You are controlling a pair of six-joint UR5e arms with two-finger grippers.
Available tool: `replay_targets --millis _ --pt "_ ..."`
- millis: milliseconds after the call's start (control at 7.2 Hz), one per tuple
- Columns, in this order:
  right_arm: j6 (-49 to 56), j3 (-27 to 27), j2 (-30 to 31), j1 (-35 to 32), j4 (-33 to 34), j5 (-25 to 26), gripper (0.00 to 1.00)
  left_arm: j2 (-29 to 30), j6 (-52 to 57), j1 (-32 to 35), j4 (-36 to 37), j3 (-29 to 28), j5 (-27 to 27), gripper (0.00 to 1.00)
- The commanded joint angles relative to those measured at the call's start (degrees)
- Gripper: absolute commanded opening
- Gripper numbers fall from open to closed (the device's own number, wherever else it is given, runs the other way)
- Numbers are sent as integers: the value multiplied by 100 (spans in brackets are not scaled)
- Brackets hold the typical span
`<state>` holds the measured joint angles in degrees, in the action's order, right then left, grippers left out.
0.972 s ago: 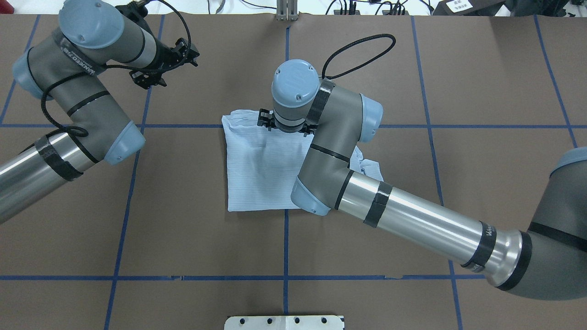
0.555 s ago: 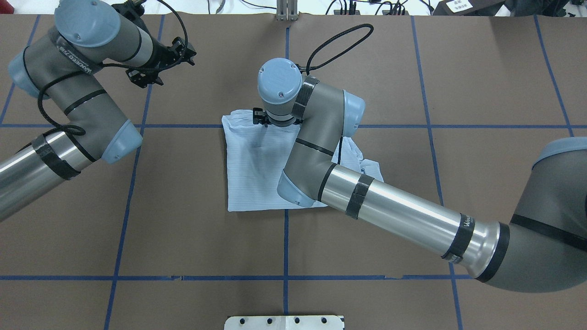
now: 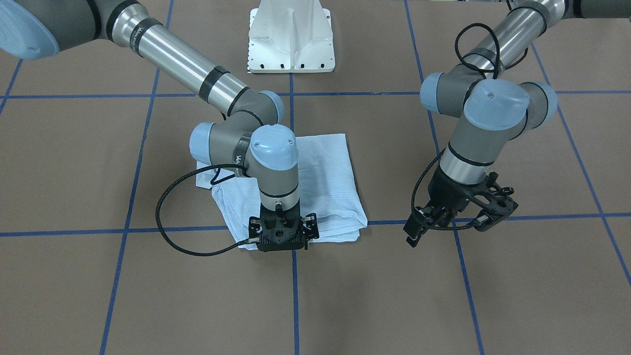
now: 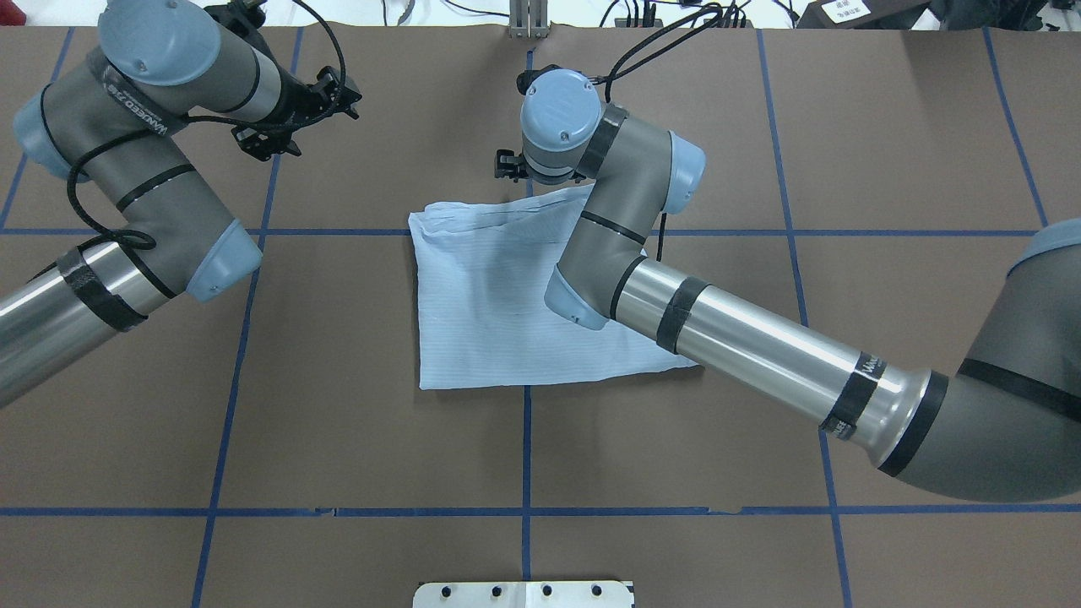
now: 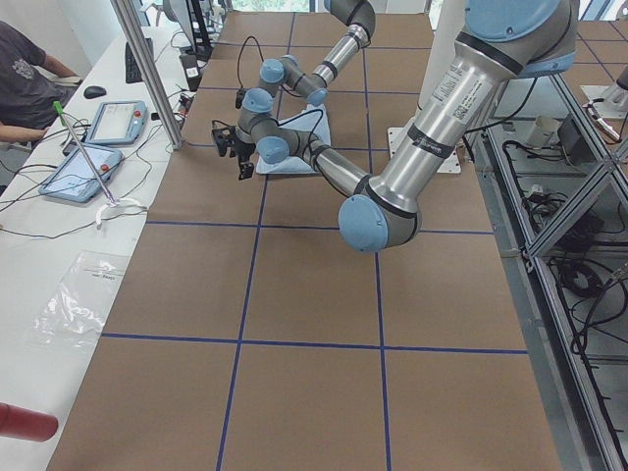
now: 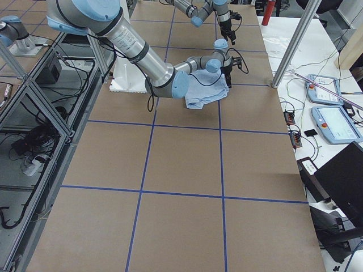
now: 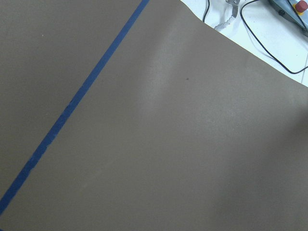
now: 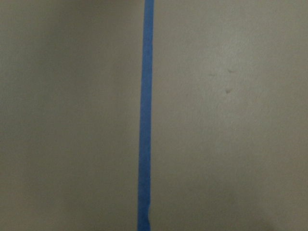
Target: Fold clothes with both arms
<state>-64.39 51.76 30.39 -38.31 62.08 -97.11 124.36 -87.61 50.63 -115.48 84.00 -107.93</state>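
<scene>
The clothes, one pale blue shirt (image 4: 481, 304), lie folded into a rough square at the table's middle (image 3: 330, 172), with a rumpled part on the robot's right side. My right gripper (image 4: 509, 165) points down just past the shirt's far edge (image 3: 281, 244). Its linkages are spread, it looks open, and it holds nothing. Its wrist view shows only bare table and blue tape. My left gripper (image 4: 304, 114) hangs open and empty above the table, well off to the shirt's far left (image 3: 456, 224).
Blue tape lines (image 4: 525, 439) grid the brown table. The white pedestal base (image 3: 291, 34) stands at the robot's edge. Beyond the far edge a white bench holds tablets (image 5: 83, 147) and cables, and a person (image 5: 25, 78) sits there.
My right gripper has left the shirt's far edge and moved away from the robot onto bare table just beyond it. The left arm has hardly shifted.
</scene>
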Motion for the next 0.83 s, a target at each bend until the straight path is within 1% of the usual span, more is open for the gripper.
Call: replay_targets --millis 0,139,278,417,555,694 --pt "625 122 71 -508 -3 -358 100 0 33 0 -44 2 -9 100" --pt "1003 654 542 -972 153 -1014 100 -43 399 26 -1 141 -26 100" --pt "1608 1173 1016 -1447 442 -1551 100 -496 1290 218 8 613 -331 100" --pt "2310 1439 1352 -1991 845 -2122 100 -866 2152 585 8 904 -769 100" --pt "3100 1807 1799 -2510 1284 -2580 100 -1253 3170 972 8 1107 -982 100" --pt "3752 2115 2169 -2906 1585 -2733 100 -1640 4015 1289 8 1310 -1002 100"
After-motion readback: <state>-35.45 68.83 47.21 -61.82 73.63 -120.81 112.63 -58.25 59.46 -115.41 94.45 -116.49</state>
